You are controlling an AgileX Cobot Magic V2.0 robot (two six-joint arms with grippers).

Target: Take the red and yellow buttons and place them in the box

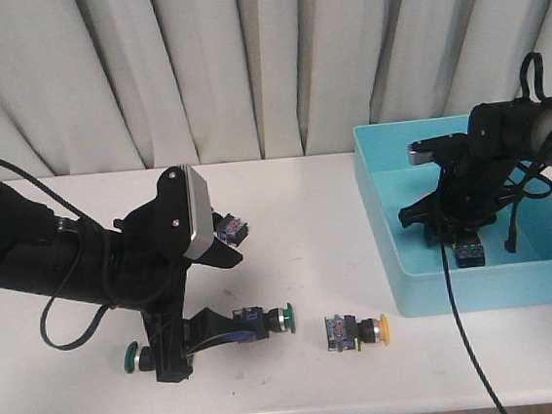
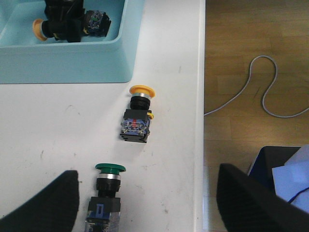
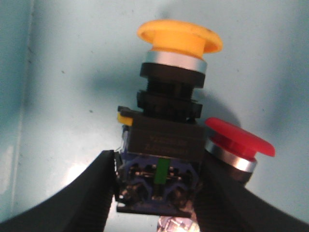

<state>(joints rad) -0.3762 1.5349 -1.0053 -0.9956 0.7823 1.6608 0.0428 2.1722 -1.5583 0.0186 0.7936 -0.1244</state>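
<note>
A yellow button (image 1: 361, 331) lies on its side on the white table near the front edge; it also shows in the left wrist view (image 2: 137, 118). My left gripper (image 1: 197, 347) is open and well above the table, a short way left of it (image 2: 145, 208). The turquoise box (image 1: 479, 285) stands at the right (image 2: 63, 63). My right gripper (image 1: 463, 243) is down inside it, shut on the black and blue body of another yellow button (image 3: 164, 140). A red button (image 3: 236, 145) lies on the box floor (image 3: 63, 72), touching the held one.
A green-capped button (image 1: 267, 320) lies on the table, below my left fingers. Another green-capped one (image 1: 131, 358) lies behind the left gripper. The table's front edge (image 2: 200, 145) runs below the near left finger. Curtains hang behind.
</note>
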